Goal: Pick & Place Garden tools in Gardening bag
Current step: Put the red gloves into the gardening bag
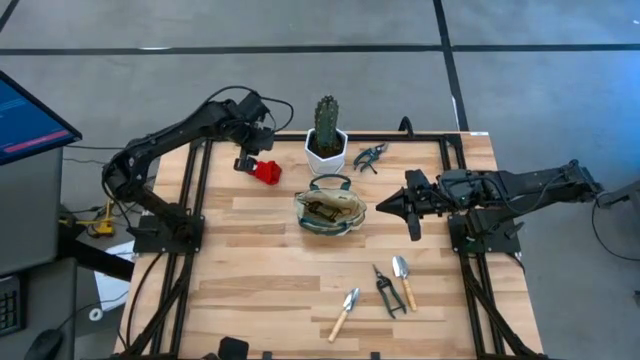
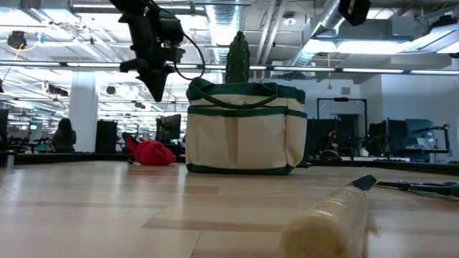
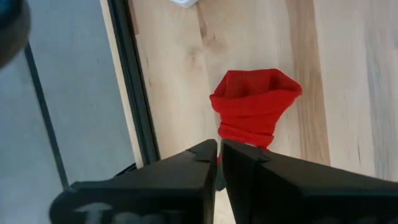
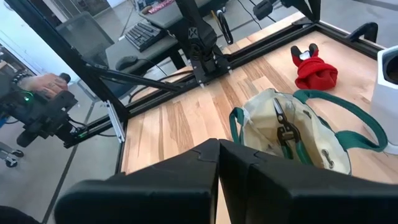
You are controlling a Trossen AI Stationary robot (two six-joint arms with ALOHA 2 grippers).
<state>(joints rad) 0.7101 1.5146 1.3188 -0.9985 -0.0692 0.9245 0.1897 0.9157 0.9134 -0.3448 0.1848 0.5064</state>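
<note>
The cream gardening bag point(image 1: 330, 210) with green trim stands at mid-table, a dark tool point(image 4: 283, 130) lying inside it. A red, cloth-like piece point(image 1: 265, 170) lies on the table at the far left. My left gripper point(image 1: 245, 160) is shut and hangs above the red piece point(image 3: 255, 106), clear of it in the low view point(image 2: 154, 84). My right gripper point(image 1: 385, 207) is shut and empty just right of the bag, above the table. Dark shears point(image 1: 370, 155) lie at the far side. Two wooden-handled trowels point(image 1: 345, 312) point(image 1: 403, 280) and dark pruners point(image 1: 385, 290) lie near the front.
A green cactus in a white pot point(image 1: 326, 140) stands just behind the bag. Black frame rails point(image 1: 195, 200) run along the table's left and right sides. A wooden handle point(image 2: 330, 215) lies close to the low camera. A monitor point(image 1: 30, 115) stands off the table's left.
</note>
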